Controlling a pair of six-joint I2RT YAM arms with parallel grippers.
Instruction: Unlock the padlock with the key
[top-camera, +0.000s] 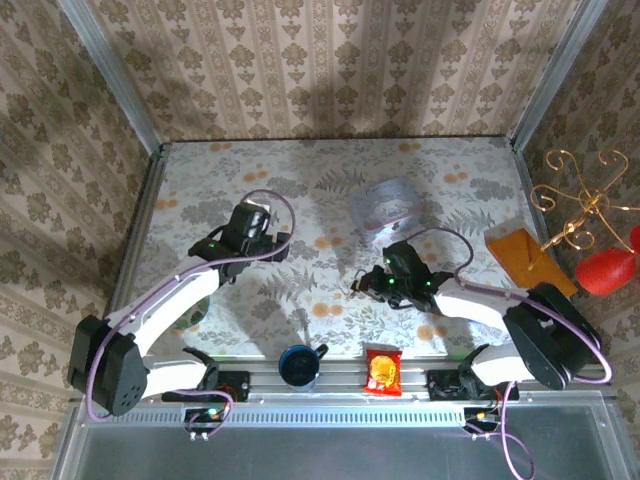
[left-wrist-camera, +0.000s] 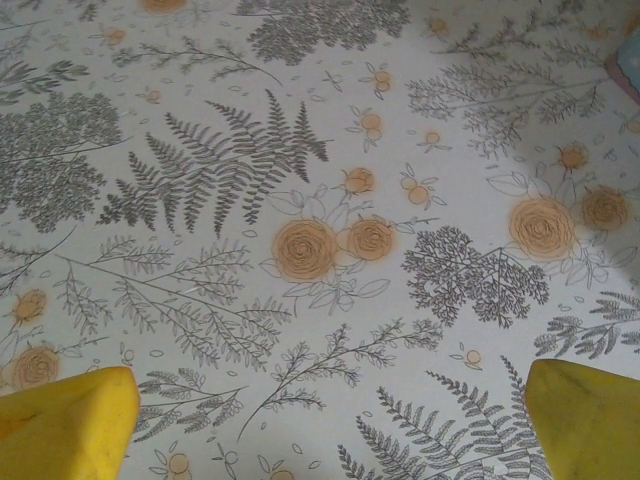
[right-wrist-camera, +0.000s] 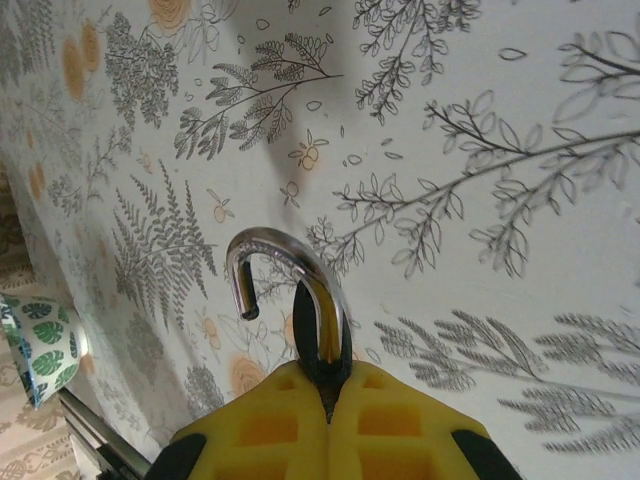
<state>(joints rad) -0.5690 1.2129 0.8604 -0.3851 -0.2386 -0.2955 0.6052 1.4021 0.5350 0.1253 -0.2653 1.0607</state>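
Right gripper (right-wrist-camera: 325, 385) pinched tight on padlock (right-wrist-camera: 322, 300); shackle's free end exposed, right of centre. Left gripper (left-wrist-camera: 325, 420) jaws wide apart, over floral tablecloth (left-wrist-camera: 300, 130), left side.

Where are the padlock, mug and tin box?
padlock (right-wrist-camera: 270, 240): right wrist view, on its shackle's curve.
mug (top-camera: 298, 366): top external view, on its dark inside.
tin box (top-camera: 388, 207): top external view, on its top face.

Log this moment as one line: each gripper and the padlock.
left gripper: open, over tablecloth | right gripper: shut on padlock | shackle: free end exposed, lock body hidden in grip
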